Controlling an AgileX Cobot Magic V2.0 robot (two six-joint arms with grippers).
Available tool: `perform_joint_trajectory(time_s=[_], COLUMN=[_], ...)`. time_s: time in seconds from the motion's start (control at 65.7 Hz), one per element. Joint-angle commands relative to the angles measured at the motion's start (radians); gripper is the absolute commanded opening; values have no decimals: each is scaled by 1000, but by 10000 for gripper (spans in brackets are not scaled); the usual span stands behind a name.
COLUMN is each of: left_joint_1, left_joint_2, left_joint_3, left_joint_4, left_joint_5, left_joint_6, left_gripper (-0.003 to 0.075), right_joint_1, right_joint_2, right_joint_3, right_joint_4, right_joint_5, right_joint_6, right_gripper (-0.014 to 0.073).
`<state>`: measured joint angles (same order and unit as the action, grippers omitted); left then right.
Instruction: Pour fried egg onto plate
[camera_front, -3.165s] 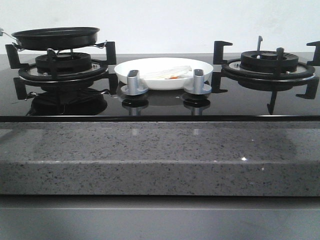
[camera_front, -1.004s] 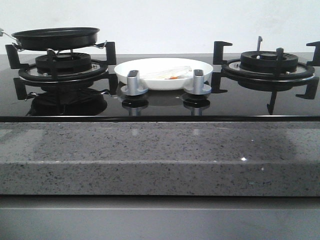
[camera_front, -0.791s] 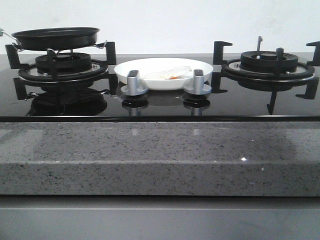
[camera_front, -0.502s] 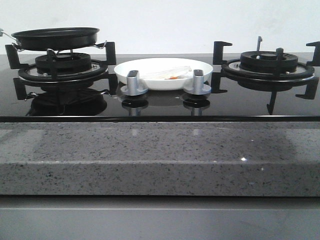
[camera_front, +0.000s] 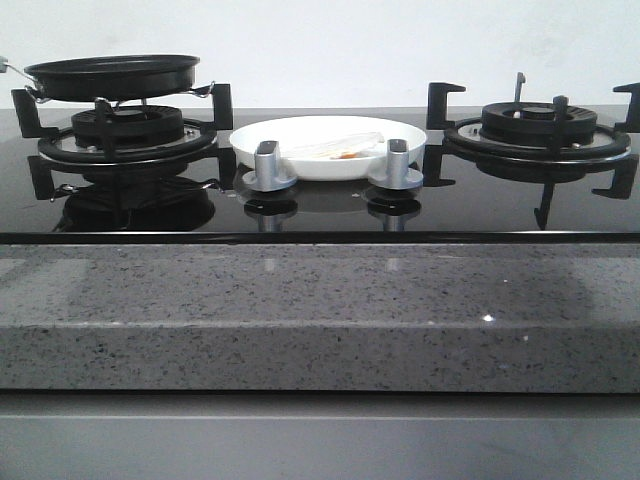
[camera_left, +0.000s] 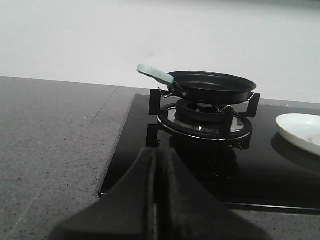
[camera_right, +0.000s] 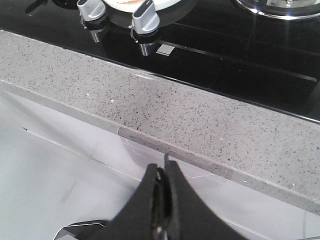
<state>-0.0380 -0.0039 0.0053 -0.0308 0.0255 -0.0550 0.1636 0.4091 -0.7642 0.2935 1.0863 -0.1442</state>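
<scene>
Left gripper (camera_left: 156, 165): seen only in the left wrist view; its two black fingers are pressed flat together with nothing between them; it sits low over the grey stone counter (camera_left: 50, 145), just short of the hob's near-left corner, facing the left burner.
Frying pan (camera_front: 112, 76): black, round, resting level on the left burner grate (camera_front: 125, 135); its pale mint handle (camera_left: 155, 74) sticks out away from the plate, toward the hob's left edge.
Hob (camera_front: 320, 210): glossy black glass, mirroring the grates and knobs.
Plate (camera_front: 328, 145): white and shallow, sitting flat on the glass at the hob's middle, between the two burners; well apart from the pan's rim.
Fried egg (camera_front: 340, 150): lies flat in the plate; pale and thin, its long axis running left to right across the front view; the orange yolk spot shows at its near edge, about the plate's centre; which way it points beyond that I cannot tell.
Knobs (camera_front: 267, 165): two silver ones stand just in front of the plate and partly hide its near rim; the second (camera_front: 397, 163) is to the right.
Right burner grate (camera_front: 540, 130): bare black prongs.
Right gripper (camera_right: 162, 200): fingers clenched together on nothing; hanging above and in front of the speckled counter edge (camera_right: 210, 125), well away from the plate.
</scene>
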Motion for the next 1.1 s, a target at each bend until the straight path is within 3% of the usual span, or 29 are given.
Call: perform_joint_trajectory(time_s=[0.0,0.38,0.517,0.67,0.746,0.913,1.08], left_joint_1=[-8,-8,-8,-8,-8,-8,-8], left_joint_2=[-16,-14,-14,-14,-14,-14,-14], left_joint_3=[5,5,5,5,5,5,5], left_joint_4=[1,1,1,1,1,1,1], left_joint_5=[-86,-86,-86,-86,-86,-86,-86], left_joint_6=[-8,-8,-8,-8,-8,-8,-8], left_gripper=[-20,-20,-20,-20,-20,-20,-20], right_joint_1=[-5,-5,-45,-104,-139,-169,-173], right_joint_2=[9,-2,-82,-204,-263,-361,-439], right_joint_3=[-23,-16,126,412,538,726,783], right_joint_4=[9,-20,-44,-39,-14,26,28], right_joint_5=[-55,-91,-361,-756,-881,-1013,-1008], right_joint_6=[-9,-11,-79,-129,-129,-129,-129], right_gripper=[-68,-68,-68,-68,-68,-68,-68])
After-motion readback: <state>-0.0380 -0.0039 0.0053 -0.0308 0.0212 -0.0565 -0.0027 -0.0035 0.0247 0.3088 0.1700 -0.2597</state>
